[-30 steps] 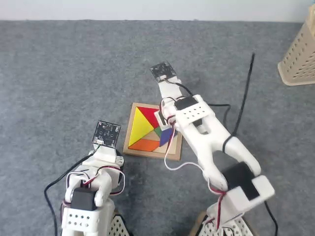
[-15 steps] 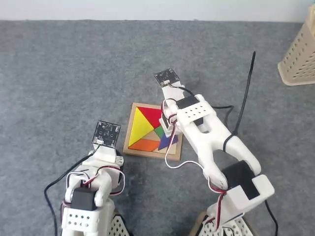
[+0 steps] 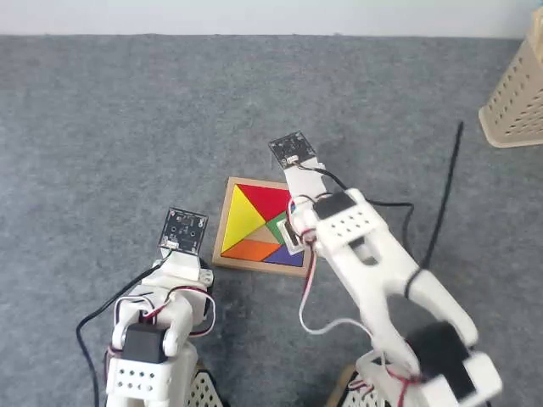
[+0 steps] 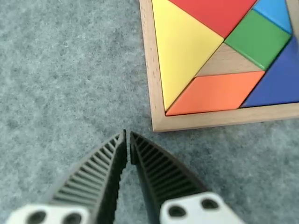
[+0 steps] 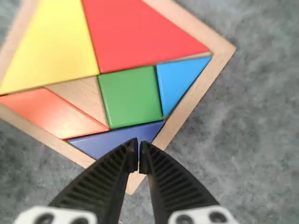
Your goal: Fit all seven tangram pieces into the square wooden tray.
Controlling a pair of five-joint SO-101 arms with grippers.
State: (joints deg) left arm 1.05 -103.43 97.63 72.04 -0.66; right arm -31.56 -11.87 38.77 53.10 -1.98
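Tangram pieces now fill all but a bare triangular gap in the square wooden tray [image 5: 203,79], which lies on the grey carpet [image 3: 127,119] between the two arms. The yellow triangle [image 5: 51,46] and red triangle [image 5: 135,32] take one half; the green square [image 5: 130,95], light blue triangle [image 5: 176,84], orange parallelogram [image 5: 46,114] and dark blue triangle [image 5: 117,139] take the other.

A second ago the dark blue triangle sat skew at the tray's right side, with a corner poking over the rim and the right arm pressed low above it. Half a second ago it was still askew; now it lies square along the rim, and the right arm has drawn back toward its base.

The right gripper [image 5: 138,142] hangs over that piece's outer edge with its jaws together and nothing between them. Its tips hide the piece's near edge, so I cannot be sure it is fully seated there, though it looks flush.

The left gripper [image 4: 127,135] has not stirred; its jaws are likewise pressed together on nothing, over the carpet just beside the tray's near corner.

Only six pieces appear to be in place, so I judge the task not yet done. The last small triangle remains to be fitted into the gap.

A beige perforated basket [image 3: 517,93] stands well apart at the far right; a black cable [image 3: 441,195] trails beside the right arm.
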